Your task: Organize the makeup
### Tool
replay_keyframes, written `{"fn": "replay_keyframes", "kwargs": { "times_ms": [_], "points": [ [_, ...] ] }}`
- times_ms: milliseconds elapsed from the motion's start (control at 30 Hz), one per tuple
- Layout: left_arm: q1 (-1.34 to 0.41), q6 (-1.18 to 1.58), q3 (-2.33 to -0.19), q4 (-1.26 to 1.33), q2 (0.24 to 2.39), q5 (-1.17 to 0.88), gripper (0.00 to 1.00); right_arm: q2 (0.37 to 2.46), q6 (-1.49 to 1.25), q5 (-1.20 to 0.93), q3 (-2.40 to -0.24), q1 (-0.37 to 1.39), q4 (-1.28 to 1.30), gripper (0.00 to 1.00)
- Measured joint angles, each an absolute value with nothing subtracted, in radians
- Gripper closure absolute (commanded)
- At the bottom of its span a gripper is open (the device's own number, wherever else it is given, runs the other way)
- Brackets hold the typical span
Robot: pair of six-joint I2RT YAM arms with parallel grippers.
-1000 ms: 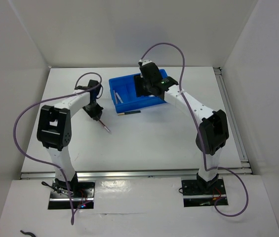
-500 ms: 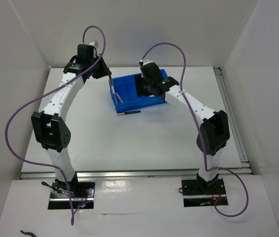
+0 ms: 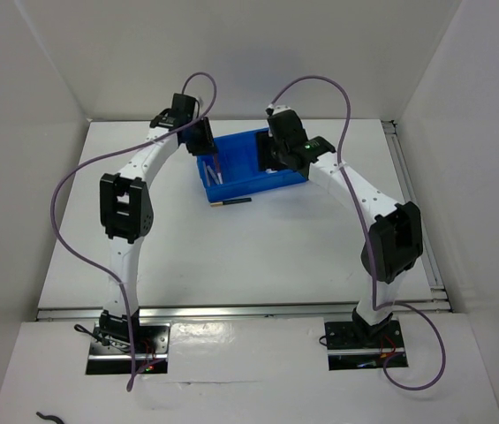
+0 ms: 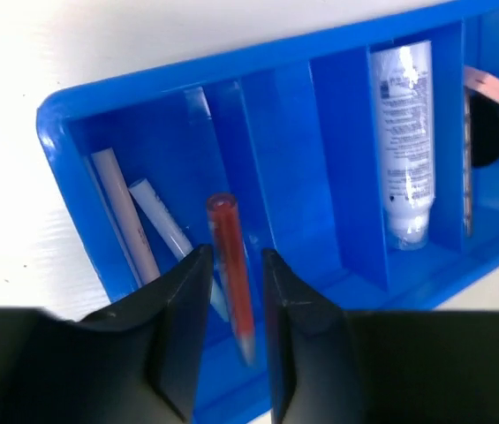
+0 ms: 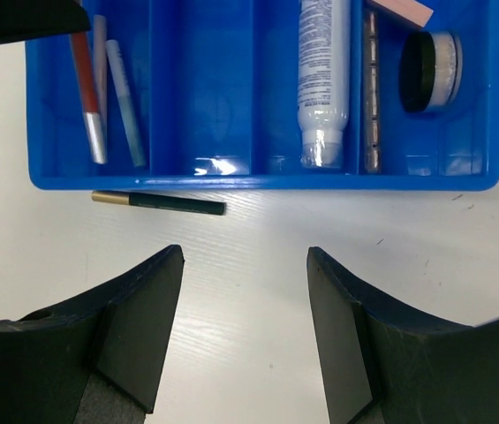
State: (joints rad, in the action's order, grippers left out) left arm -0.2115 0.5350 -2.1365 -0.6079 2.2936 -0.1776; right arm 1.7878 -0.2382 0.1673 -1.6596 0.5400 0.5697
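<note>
We see the white tabletop carrying a blue plastic compartment tray close to its far edge, about midway between the left and right edges. The right end effector hangs above the tray's near wall, fingers spread wide with nothing between them. The left end effector is low over the tray's end compartment, the one toward the left edge. Its fingers stand close on either side of a thin pinkish-red pencil with a silver tip. A sliver of blue shows beside the pencil, so it is not clamped. Inside the tray lie a clear-white plastic tube and a long brown palette set on edge against a divider. Beside the palette are a round beige compact and a pink square. A pale pink pencil and a pale blue pencil share the red one's compartment. One dark pencil with a gold end remains on the tabletop, just beside the tray's near wall. In our judgement, if the left fingers rise without fully parting they may drag the red pencil out, or leave it propped across its neighbours. Reaching for the dark pencil, the right fingers could strike the wall and shove the tray. With both arms crowded over one end, they might also knock together.
</note>
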Motion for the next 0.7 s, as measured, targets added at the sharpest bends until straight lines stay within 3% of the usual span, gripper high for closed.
{"fn": "replay_keyframes", "kwargs": {
  "times_ms": [67,100,233,433,700],
  "points": [
    [-0.213,0.536,-2.156,-0.628,2.295,-0.186,0.43,1.788,-0.239,0.165,-1.66,0.536,0.57,0.33],
    [-0.213,0.534,-2.165,-0.63,2.295,-0.19,0.27,1.788,-0.238,0.162,-1.66,0.536,0.57,0.32],
    [-0.213,0.546,-2.178,-0.627,2.284,-0.196,0.13,1.774,-0.212,0.122,-1.616,0.542,0.557,0.3],
    [-0.213,0.545,-2.125,-0.657,2.201,-0.169,0.16,1.731,-0.137,0.046,-1.502,0.636,0.538,0.28],
    [-0.207,0.526,-1.835,-0.686,1.816,-0.129,0.19,1.775,-0.07,-0.031,-1.446,0.779,0.419,0.27]
  ]
}}
